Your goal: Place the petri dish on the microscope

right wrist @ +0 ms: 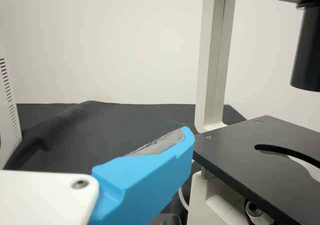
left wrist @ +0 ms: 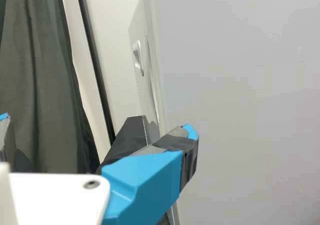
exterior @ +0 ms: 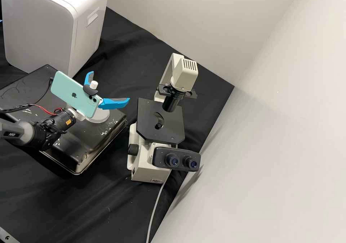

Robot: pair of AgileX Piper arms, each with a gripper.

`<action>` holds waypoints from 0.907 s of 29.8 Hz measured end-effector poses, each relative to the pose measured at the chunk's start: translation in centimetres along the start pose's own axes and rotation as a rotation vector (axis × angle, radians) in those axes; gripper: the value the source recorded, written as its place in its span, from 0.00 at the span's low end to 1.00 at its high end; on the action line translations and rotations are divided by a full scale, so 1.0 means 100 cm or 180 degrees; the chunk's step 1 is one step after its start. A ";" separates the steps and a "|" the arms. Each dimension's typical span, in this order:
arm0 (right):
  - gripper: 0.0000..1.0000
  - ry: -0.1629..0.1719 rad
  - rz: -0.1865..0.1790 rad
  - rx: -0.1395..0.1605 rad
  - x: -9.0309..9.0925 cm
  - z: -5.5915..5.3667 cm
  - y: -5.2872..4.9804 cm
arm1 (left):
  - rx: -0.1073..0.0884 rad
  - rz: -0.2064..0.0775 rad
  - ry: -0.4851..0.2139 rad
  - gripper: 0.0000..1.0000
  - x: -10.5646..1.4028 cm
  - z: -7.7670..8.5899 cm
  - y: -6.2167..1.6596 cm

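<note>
On the black metal tray [exterior: 83, 146], high view, the round clear petri dish [exterior: 101, 117] lies flat, left of the beige microscope [exterior: 143, 161]. The right gripper [exterior: 109, 86] hovers above it, fingers spread. Left wrist view: left gripper [left wrist: 96, 125] parted beside a white panel [left wrist: 145, 60]. Right wrist view: one blue finger [right wrist: 150, 171] near the black stage [right wrist: 260, 155].

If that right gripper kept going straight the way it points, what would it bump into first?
Probably the wall at the back: the stage of the microscope lies off to the right of the right gripper's path, though relative height is hard to judge.

A lab: a microscope [exterior: 160, 122] (with twin eyepieces [exterior: 179, 161]) and white appliance [exterior: 50, 23] on black bench [exterior: 119, 64].
</note>
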 end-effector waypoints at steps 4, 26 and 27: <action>1.00 0.0000 0.0000 0.0000 0.000 0.000 0.000 | 0.0000 0.0000 0.0000 1.00 0.000 0.000 0.0000; 1.00 0.0000 0.0000 0.0000 0.000 0.000 0.000 | -0.0074 -0.0195 -0.0079 1.00 -0.035 0.016 -0.0133; 1.00 0.0000 0.0000 0.0000 0.000 0.000 0.000 | -0.0081 -0.0232 -0.0110 1.00 -0.040 0.019 -0.0160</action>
